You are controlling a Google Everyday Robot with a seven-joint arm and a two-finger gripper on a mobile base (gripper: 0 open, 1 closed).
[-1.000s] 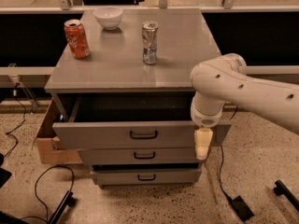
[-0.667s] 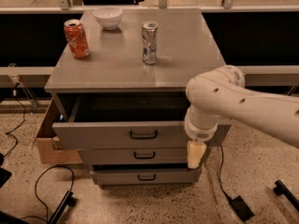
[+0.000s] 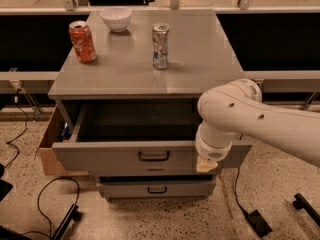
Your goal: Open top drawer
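The top drawer (image 3: pixel 110 156) of the grey metal cabinet (image 3: pixel 145 71) stands pulled out towards me. Its dark, speckled inside (image 3: pixel 137 120) shows. Its small black loop handle (image 3: pixel 153 156) is in the middle of the front panel. My white arm (image 3: pixel 260 121) reaches in from the right. The gripper (image 3: pixel 206 165) points down in front of the right end of the drawer's front panel, to the right of the handle and apart from it. A narrower drawer (image 3: pixel 185 189) with a like handle (image 3: pixel 157 189) shows below; the one between is hidden under the open drawer.
On the cabinet top stand a red soda can (image 3: pixel 82 41), a silver can (image 3: pixel 160 45) and a white bowl (image 3: pixel 116 19). A cardboard box (image 3: pixel 49 149) sits against the cabinet's left side. Cables (image 3: pixel 47 194) lie on the speckled floor at left, and a black block (image 3: pixel 257 222) at right.
The top drawer has come further out and now covers the middle drawer. My arm and gripper have moved left, onto the right end of the drawer front.
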